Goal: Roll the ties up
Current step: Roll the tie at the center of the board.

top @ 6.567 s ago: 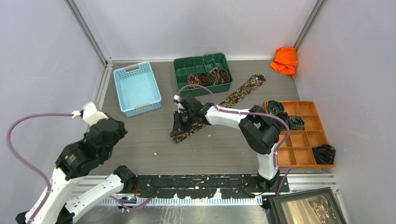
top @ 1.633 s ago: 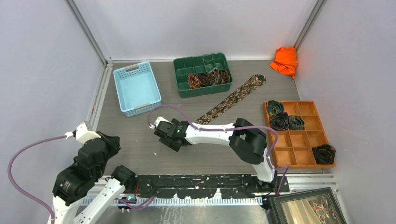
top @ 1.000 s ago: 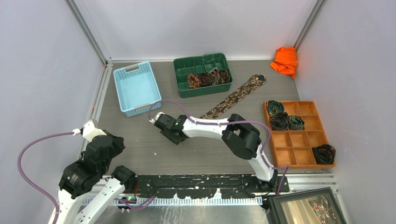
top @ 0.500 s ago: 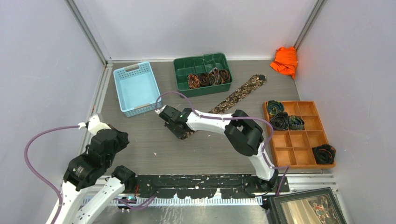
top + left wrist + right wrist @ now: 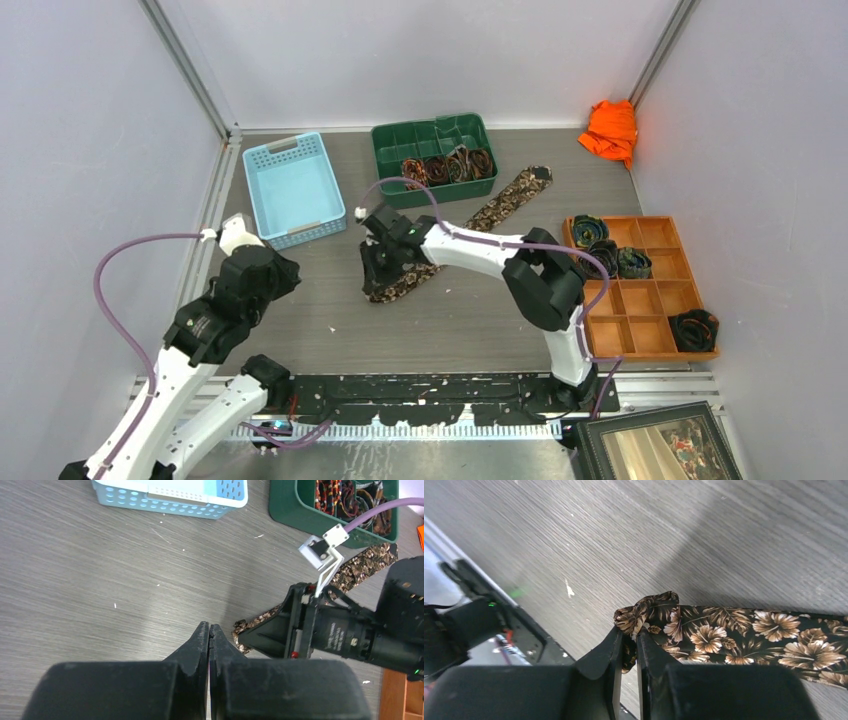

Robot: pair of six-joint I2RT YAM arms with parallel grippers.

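Note:
A long brown floral tie (image 5: 500,208) lies diagonally on the table from near the green bin down to the middle. My right gripper (image 5: 383,268) is shut on its narrow end; in the right wrist view the fabric (image 5: 704,630) bunches between the pads at the gripper (image 5: 630,637). My left gripper (image 5: 209,630) is shut and empty, hovering left of the tie's end (image 5: 260,620); in the top view it (image 5: 285,268) is at the left of the table. Several coiled ties (image 5: 448,166) sit in the green bin (image 5: 400,190).
A light blue basket (image 5: 293,190) stands at the back left. An orange divided tray (image 5: 655,325) at the right holds dark coils (image 5: 603,256). A bright orange cloth (image 5: 610,130) lies in the back right corner. A framed picture (image 5: 655,445) sits at the near right.
My right gripper has barely moved. The tie's wide end shifted left. My left arm has swung down and toward the table's middle.

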